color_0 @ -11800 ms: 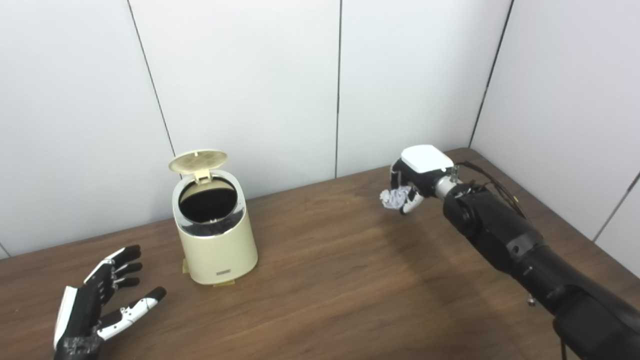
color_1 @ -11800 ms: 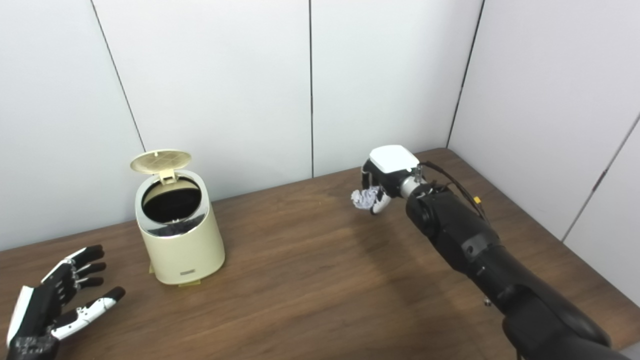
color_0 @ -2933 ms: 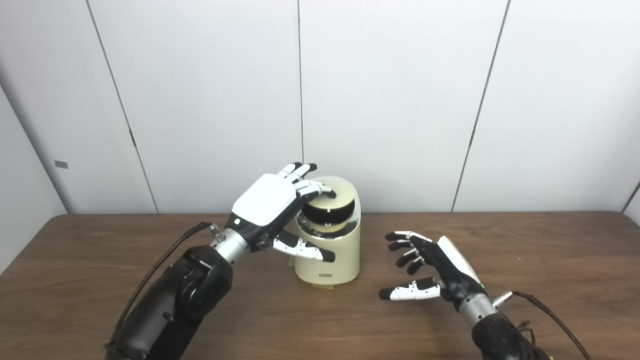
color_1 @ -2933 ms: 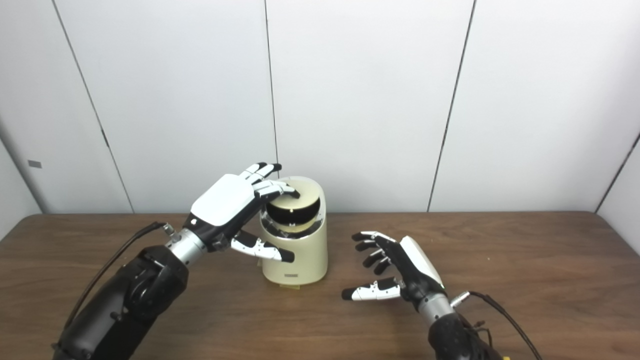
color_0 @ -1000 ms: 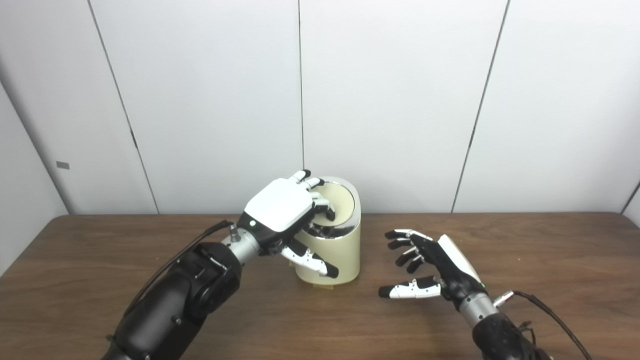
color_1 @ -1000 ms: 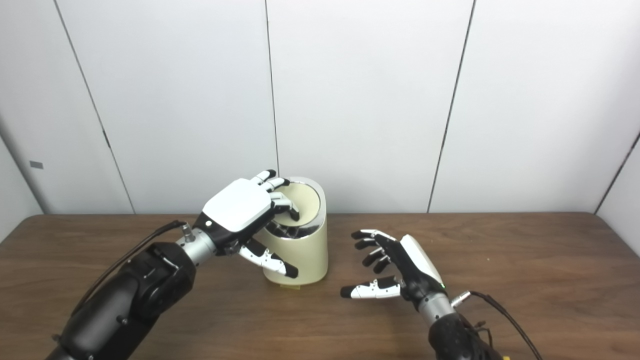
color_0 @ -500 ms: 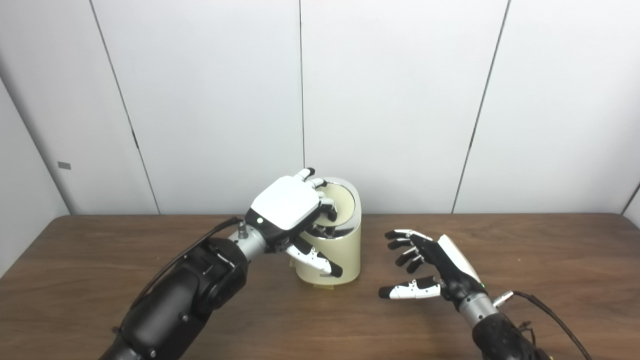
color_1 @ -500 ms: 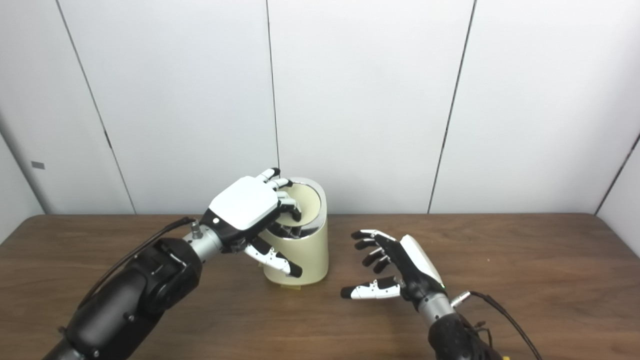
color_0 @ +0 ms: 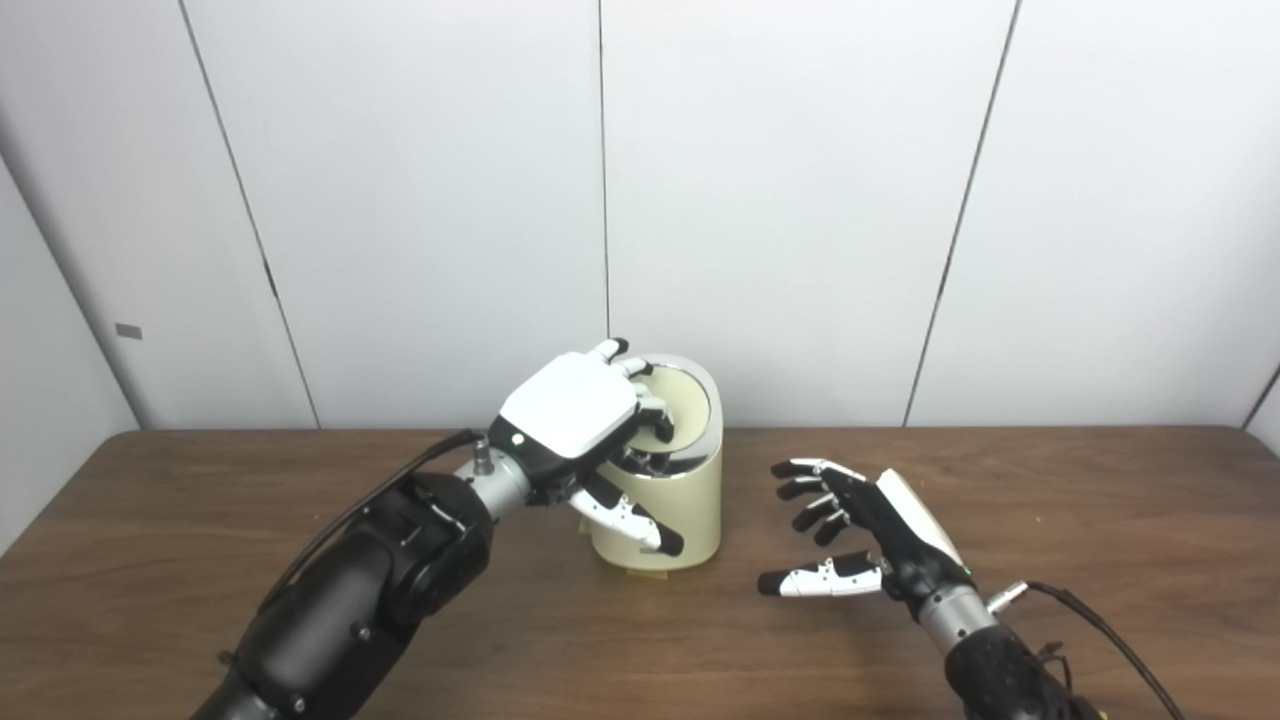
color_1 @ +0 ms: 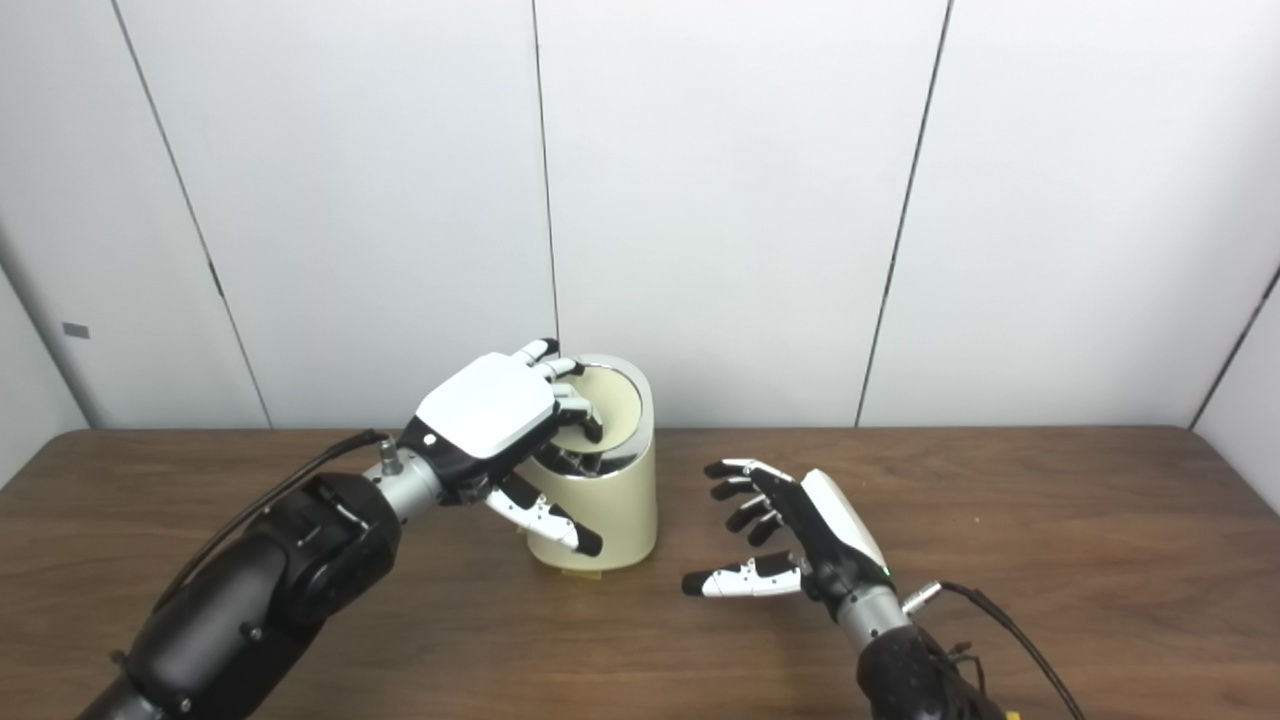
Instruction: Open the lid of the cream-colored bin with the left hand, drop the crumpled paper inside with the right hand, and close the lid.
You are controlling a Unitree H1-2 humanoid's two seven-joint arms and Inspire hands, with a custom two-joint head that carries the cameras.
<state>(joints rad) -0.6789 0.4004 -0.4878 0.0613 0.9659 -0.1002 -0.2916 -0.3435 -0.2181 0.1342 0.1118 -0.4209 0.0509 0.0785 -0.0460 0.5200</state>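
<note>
Since half a second ago little has shifted; left hand (color_0: pixel 580 415) remains on top of the bin (color_0: pixel 660 500), its wrist drawn slightly lower, fingers (color_0: pixel 650 410) curled onto the lid (color_0: pixel 685 405); thumb (color_0: pixel 625 515) lies against the bin's front wall; whether it grips or only presses, cannot tell. Lid sits nearly flat in the chrome rim, judged almost closed. Right hand (color_0: pixel 865 535) waits just right of the bin, fingers spread, holding nothing. Paper not visible; presumably inside the bin. Bin stands on the table (color_0: pixel 1100 500) near the wall; judged light, rigid plastic, liable to tip or slide under side load; lid thin and hinged at the rear; press downward at its front edge.
</note>
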